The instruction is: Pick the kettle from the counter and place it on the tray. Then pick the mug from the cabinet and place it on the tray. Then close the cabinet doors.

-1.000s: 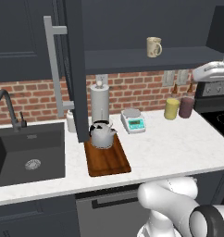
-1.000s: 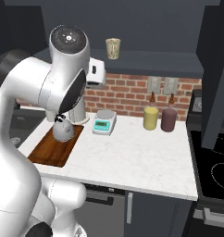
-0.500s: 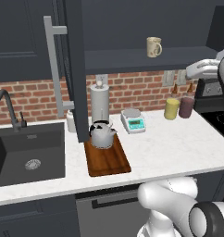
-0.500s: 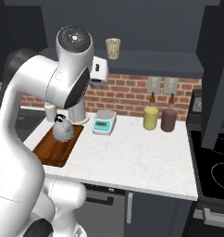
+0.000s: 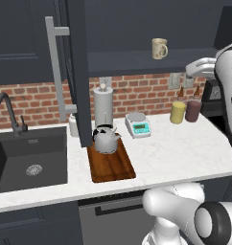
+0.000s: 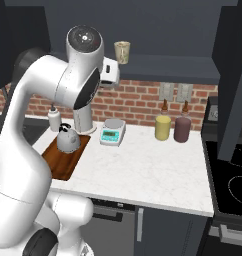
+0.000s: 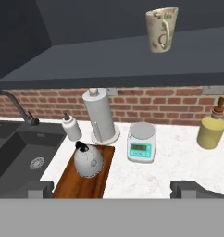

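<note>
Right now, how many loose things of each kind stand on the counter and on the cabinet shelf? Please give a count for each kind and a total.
Kettle: 1
Tray: 1
Mug: 1
Paper-towel roll: 1
Kitchen scale: 1
Canisters, yellow and maroon: 2
Soap bottle: 1
Total: 8

You're looking down at the kettle (image 7: 88, 160) sitting on the tray (image 7: 84, 176), paper-towel roll (image 7: 101, 115) just behind it, scale (image 7: 142, 142) beside, and the mug (image 7: 162, 29) up on the cabinet shelf (image 7: 132, 58); pincer (image 7: 114, 187) fingertips spread wide.
</note>
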Robot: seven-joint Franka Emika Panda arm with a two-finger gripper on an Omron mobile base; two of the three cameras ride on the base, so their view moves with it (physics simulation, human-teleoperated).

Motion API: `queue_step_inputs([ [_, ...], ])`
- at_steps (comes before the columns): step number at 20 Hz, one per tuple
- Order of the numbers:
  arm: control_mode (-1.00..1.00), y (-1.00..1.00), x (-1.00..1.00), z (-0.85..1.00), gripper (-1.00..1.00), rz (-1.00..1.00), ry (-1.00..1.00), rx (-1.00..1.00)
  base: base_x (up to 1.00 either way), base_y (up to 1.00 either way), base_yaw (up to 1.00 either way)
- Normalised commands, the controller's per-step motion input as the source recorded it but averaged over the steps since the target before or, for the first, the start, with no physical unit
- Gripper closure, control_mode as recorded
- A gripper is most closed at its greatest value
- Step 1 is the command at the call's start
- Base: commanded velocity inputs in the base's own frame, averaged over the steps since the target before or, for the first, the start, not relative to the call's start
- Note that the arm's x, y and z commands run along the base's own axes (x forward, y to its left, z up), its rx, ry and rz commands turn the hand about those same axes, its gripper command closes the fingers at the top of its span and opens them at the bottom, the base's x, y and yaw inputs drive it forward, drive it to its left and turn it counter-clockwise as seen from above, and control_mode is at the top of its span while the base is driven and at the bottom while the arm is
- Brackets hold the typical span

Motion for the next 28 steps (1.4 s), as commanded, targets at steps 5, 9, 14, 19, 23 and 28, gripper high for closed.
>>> queue_step_inputs([
  [5,-1.0,0.0,0.26,0.0,-1.0,0.0,0.0,0.0,0.0,0.0,0.0],
  [9,-1.0,0.0,0.16,0.0,-1.0,0.0,0.0,0.0,0.0,0.0,0.0],
  [14,-1.0,0.0,0.05,0.0,-1.0,0.0,0.0,0.02,0.0,0.0,0.0],
  [19,-1.0,0.0,0.01,0.02,-1.0,0.0,0.0,0.02,0.0,0.0,0.0],
  [23,-1.0,0.0,0.08,0.11,-1.0,0.0,0.0,0.02,0.0,0.0,0.0],
  [28,-1.0,0.0,0.01,0.3,-1.0,0.0,0.0,0.0,0.0,0.0,0.0],
])
